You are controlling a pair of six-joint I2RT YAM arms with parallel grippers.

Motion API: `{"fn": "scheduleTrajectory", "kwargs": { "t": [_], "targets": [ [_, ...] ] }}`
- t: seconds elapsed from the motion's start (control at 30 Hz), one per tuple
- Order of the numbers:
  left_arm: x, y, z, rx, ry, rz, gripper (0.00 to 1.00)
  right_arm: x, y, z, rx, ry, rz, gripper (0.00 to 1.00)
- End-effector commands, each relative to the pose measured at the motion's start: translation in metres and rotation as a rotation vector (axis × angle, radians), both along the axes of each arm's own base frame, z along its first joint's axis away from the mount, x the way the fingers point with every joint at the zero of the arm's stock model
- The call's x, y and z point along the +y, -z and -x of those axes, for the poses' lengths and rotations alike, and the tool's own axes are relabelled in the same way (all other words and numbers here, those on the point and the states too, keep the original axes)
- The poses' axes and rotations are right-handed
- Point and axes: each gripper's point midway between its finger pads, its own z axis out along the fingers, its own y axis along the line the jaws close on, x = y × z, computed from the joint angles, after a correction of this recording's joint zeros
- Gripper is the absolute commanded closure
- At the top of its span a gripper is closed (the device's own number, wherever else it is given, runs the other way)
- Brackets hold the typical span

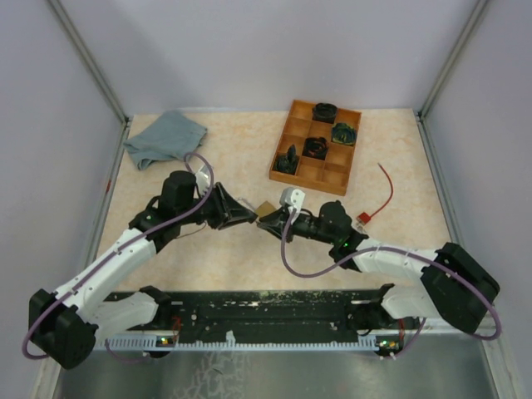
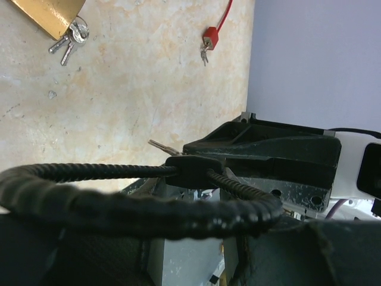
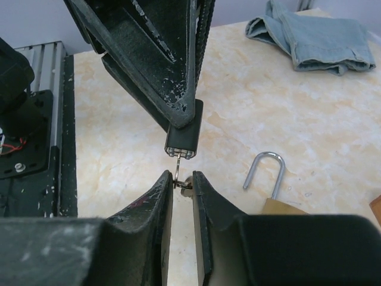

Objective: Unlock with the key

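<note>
Right wrist view showed the left gripper clamped on a black cable padlock, with a small silver key sticking out of it, just beside the brass padlock. The right gripper had nearly closed jaws flanking the key's end; whether they gripped it was unclear.

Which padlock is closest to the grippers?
The black cable padlock, held in the left gripper; the red padlock, on its red cable, lies farther right.
</note>
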Motion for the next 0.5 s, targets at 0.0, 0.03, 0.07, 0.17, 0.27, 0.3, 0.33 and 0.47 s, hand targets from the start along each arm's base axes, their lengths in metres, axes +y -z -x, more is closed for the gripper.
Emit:
{"fn": "scheduleTrajectory", "kwargs": {
  "t": [0.0, 0.03, 0.07, 0.17, 0.27, 0.3, 0.33, 0.47],
  "targets": [
    [-0.004, -0.019, 0.002, -0.047, 0.038, 0.051, 1.0, 0.01, -0.022, 0.003, -0.042, -0.048, -0.059, 0.89],
    [-0.005, -0.018, 0.003, -0.045, 0.04, 0.053, 1.0, 0.011, -0.023, 0.004, -0.043, -0.054, -0.06, 0.94],
    [-0.005, -0.018, 0.004, -0.041, 0.043, 0.055, 1.0, 0.012, -0.024, 0.005, -0.046, -0.06, -0.065, 0.98],
    [-0.004, -0.01, 0.007, -0.016, 0.049, 0.049, 1.0, 0.015, -0.039, 0.009, -0.073, -0.092, -0.092, 1.0],
    [-0.001, 0.003, 0.01, 0.008, 0.047, 0.016, 1.0, 0.018, -0.061, 0.01, -0.103, -0.116, -0.117, 1.0],
    [-0.001, 0.006, 0.012, 0.015, 0.057, 0.007, 1.0, 0.019, -0.069, 0.01, -0.112, -0.118, -0.123, 1.0],
    [-0.002, 0.01, 0.014, 0.021, 0.067, 0.0, 1.0, 0.019, -0.075, 0.009, -0.123, -0.117, -0.125, 1.0],
    [-0.007, 0.021, 0.027, 0.053, 0.131, -0.024, 1.0, 0.018, -0.099, -0.002, -0.18, -0.069, -0.141, 1.0]
  ]
}}
